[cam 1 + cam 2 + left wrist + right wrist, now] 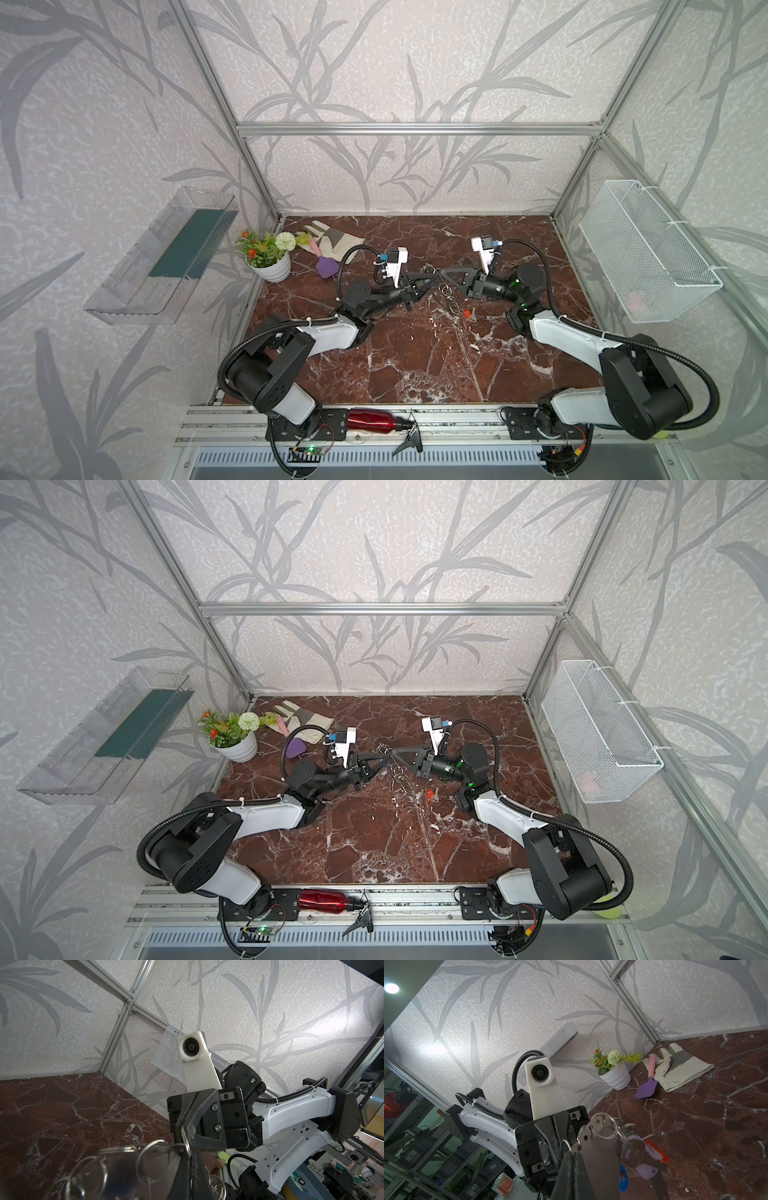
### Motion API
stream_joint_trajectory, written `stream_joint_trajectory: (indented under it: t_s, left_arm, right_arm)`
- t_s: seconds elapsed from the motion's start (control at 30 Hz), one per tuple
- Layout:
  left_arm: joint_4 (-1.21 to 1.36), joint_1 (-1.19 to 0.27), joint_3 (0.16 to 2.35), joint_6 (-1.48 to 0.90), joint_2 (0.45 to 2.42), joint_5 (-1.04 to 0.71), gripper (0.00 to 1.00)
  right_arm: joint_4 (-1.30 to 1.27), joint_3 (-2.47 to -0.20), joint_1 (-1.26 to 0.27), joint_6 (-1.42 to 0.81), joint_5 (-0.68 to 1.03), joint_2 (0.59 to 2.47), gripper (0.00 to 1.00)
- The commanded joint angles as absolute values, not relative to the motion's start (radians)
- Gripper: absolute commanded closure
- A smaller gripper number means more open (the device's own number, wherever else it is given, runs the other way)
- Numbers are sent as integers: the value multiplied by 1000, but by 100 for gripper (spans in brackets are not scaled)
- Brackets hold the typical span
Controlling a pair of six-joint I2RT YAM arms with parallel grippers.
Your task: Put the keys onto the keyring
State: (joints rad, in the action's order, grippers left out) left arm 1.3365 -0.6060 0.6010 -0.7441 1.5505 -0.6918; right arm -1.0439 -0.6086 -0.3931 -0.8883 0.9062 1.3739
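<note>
Surface: red-brown marble table with white veins, inside a cell with leaf-patterned walls.
Left claw: the left claw is raised over the middle of the table, its jaws pressed together on one end of the keyring.
Right claw: the right claw faces it tip to tip, its jaws also closed, nipping the plate's rim beside a ring.
Keyring place: held off the marble between the two claw tips and touching both.
Keyring axis: the grey plate stands on edge with its flat faces turned sideways. Its long axis runs along the line from one claw tip to the other.
Split rings: the split rings fan off the plate's curved edge and dangle just under the claw tips.
Keys: the keys bunch on the rings close to the right claw's fingers, heads up at the rings and blades pointing down toward the marble. Pink, blue and red-orange tags show.
Red-orange key: the red-orange key appears in both top views near the right claw, on the side toward the arm bases. Whether it hangs or rests on the marble cannot be told.
Beyond the left claw: a glove, a purple trowel and a white flower pot lie well apart from both claws.
</note>
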Motion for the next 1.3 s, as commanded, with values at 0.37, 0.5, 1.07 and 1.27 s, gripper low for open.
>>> stream_joint_trajectory:
  t_s: [0.37,0.5,1.07,1.27]
  left_arm:
    - [1373,-609,654,-794,1552,-594,100]
    - [1054,-609,699,-652,1468,-670,100]
    - [-278,-609,1101,131,1266,-815,100]
    - [-311,-608,1134,168,1283,-806,100]
  right_arm:
    - [-1017,-616,-409,-837,872,1356,95]
    - [-1005,-605,-390,-840,856,1338,74]
    - [-1049,-543,-302,-897,804,1260,61]
    - [-1059,-545,-302,-892,817,1268,61]
